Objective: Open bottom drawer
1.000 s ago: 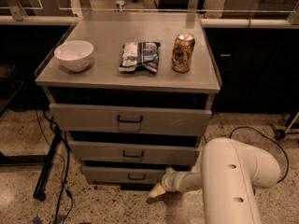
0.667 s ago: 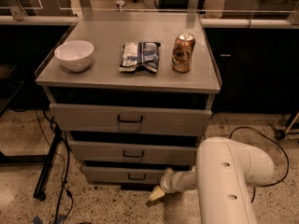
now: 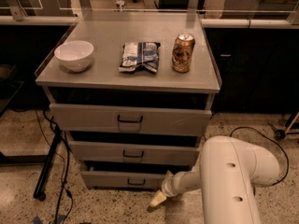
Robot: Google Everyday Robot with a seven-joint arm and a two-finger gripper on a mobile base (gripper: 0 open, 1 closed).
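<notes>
The bottom drawer (image 3: 105, 178) is the lowest, shallowest grey front of the cabinet, with a small black bar handle (image 3: 136, 182). A dark gap shows above its front. My white arm reaches in from the lower right. My gripper (image 3: 158, 200) hangs low near the floor, just below and in front of the drawer's right end, a little right of the handle. It does not touch the handle.
The middle drawer (image 3: 133, 153) and top drawer (image 3: 130, 119) sit above. On the cabinet top stand a white bowl (image 3: 74, 55), a snack bag (image 3: 138, 56) and a brown can (image 3: 182, 53). Black cables and a stand leg (image 3: 49, 164) lie left on the floor.
My arm has shifted slightly left; the gripper stays at nearly the same spot by the drawer's right end. The bottom drawer has slid out a little; the other drawers have not moved.
</notes>
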